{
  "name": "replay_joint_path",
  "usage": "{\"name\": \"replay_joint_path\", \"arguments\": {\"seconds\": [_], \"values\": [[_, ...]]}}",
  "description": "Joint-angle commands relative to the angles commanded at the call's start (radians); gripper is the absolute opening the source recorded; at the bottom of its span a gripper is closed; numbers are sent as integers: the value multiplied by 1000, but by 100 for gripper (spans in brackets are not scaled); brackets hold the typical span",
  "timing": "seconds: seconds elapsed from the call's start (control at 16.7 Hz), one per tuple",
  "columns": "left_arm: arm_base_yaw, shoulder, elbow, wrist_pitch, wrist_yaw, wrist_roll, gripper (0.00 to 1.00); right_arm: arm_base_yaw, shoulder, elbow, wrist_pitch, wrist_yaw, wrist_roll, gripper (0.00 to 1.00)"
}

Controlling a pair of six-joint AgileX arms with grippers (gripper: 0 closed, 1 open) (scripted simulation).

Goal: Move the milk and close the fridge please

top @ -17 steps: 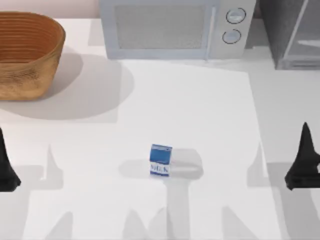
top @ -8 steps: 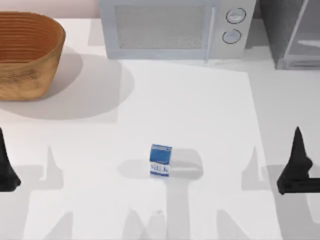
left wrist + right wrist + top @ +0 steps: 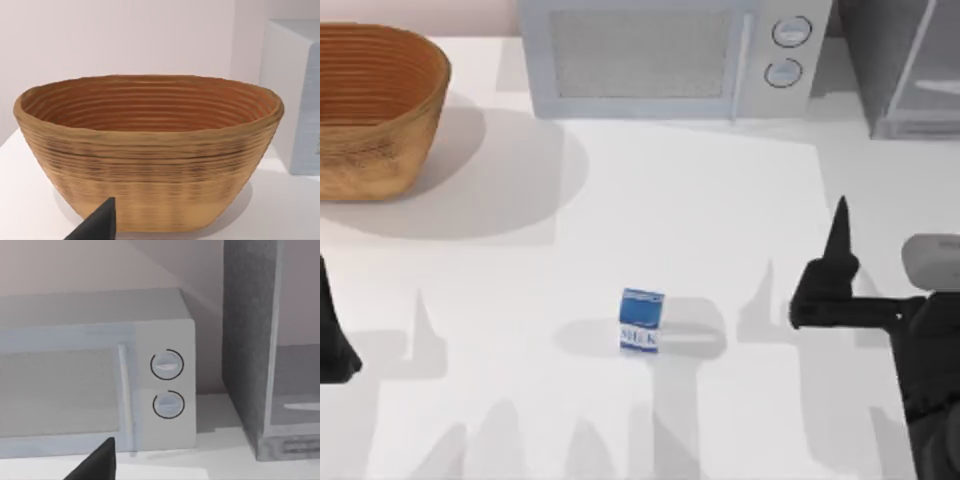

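Approach step: the right gripper (image 3: pixel 825 285), whose open-or-clenched state I cannot tell, hangs right of the milk (image 3: pixel 641 320) and next must reach it for a grasp.

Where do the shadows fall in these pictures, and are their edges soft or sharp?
Top view: the basket throws a wide soft shadow toward the table's right; the milk has faint shadows on both sides. Left wrist view: soft shadow under the basket.
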Motion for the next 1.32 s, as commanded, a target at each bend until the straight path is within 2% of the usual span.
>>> {"name": "replay_joint_path", "arguments": {"seconds": [0.48, 0.72, 0.96, 1.32], "values": [[0, 0, 0, 0, 0, 0, 100, 159, 805, 435, 253, 264, 43, 100], [0, 0, 0, 0, 0, 0, 100, 215, 1127, 624, 354, 364, 67, 100], [0, 0, 0, 0, 0, 0, 100, 241, 1286, 733, 409, 416, 81, 100], [0, 0, 0, 0, 0, 0, 100, 239, 1299, 742, 411, 419, 83, 100]]}}
